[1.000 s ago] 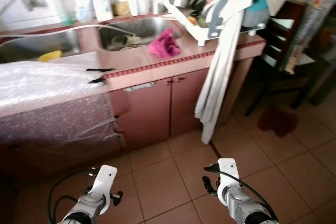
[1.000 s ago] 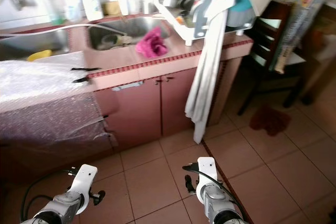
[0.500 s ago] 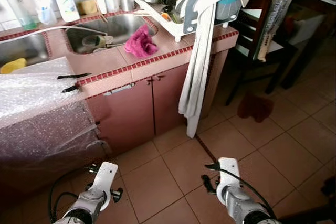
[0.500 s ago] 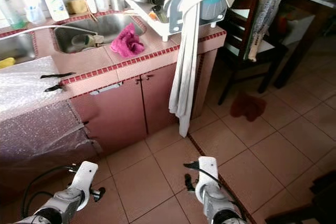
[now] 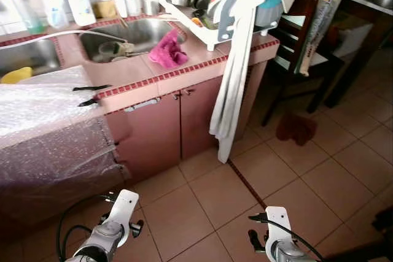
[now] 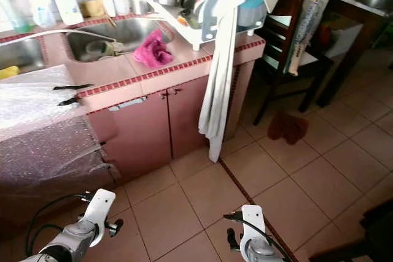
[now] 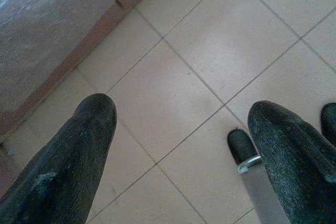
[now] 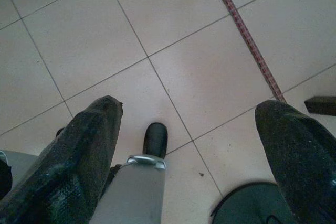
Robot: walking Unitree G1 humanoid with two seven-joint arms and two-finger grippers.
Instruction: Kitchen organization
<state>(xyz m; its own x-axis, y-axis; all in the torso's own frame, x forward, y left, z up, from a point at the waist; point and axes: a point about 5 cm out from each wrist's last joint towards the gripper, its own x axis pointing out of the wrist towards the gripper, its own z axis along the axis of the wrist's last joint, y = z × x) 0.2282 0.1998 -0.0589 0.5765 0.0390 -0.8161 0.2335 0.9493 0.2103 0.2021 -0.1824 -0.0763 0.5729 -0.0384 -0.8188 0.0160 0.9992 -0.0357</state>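
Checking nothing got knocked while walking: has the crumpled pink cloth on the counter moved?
No. The crumpled pink cloth still lies on the tiled counter at the front right corner of the steel sink; only the camera shifted.

Showing a pink-tiled surface (image 5: 184, 65) edged in dark red checks, a magenta cloth (image 5: 167, 52), beige floor tiles (image 5: 319, 182), a yellow sponge (image 5: 15, 75).
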